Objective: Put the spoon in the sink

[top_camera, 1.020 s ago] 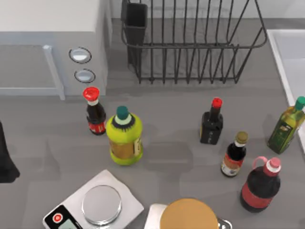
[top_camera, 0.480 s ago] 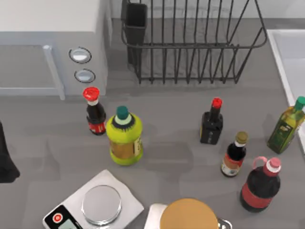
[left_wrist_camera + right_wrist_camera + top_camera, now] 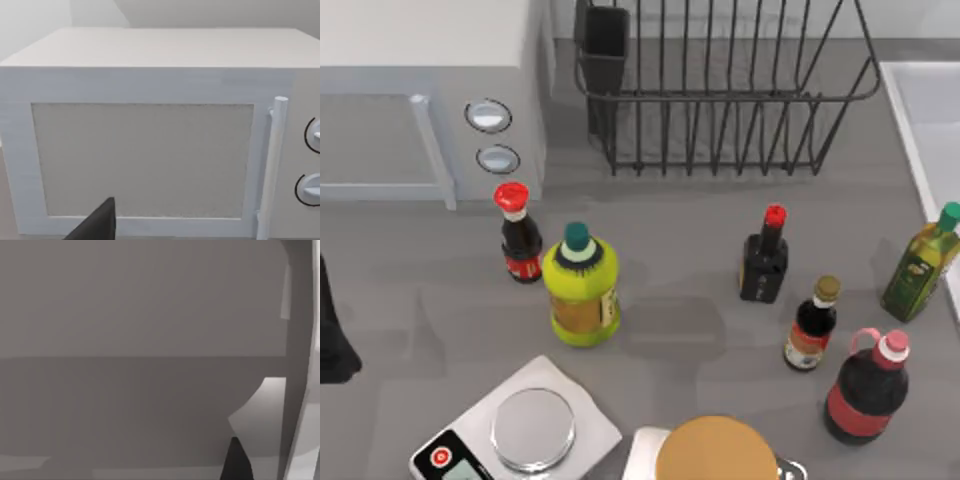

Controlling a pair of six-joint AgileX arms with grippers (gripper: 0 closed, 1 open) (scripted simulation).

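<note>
The sink (image 3: 928,110) sits at the counter's (image 3: 680,270) far right edge, a white basin with a pale raised rim, cut off by the top view's border. I cannot find the spoon in any view.

The left arm (image 3: 332,330) is a dark shape at the counter's left edge, near the microwave (image 3: 420,90). In the left wrist view the microwave door (image 3: 142,160) faces the camera with its handle (image 3: 272,165) and two dials (image 3: 312,187) at one side, and one dark fingertip (image 3: 100,225) of the left end effector pokes in at the frame's edge; I cannot tell whether that end effector is spread or pressed together. The right wrist view has grey surfaces, a pale rim-like shape and one dark fingertip (image 3: 235,460) of the right end effector; its state cannot be told either.

Behind the counter's middle stands the black wire rack (image 3: 720,90) with a dark cup (image 3: 605,45) at its left end. In front of the microwave stand a red-capped dark bottle (image 3: 520,235) and, just beside it, a yellow-green bottle (image 3: 580,285). To the right are a black bottle with a red cap (image 3: 765,255), a small brown-capped bottle (image 3: 812,325), a dark red jug (image 3: 868,390) and an olive bottle (image 3: 920,265) near the sink. At the near edge lie a scale (image 3: 520,430) and a round tan lid (image 3: 715,450).
</note>
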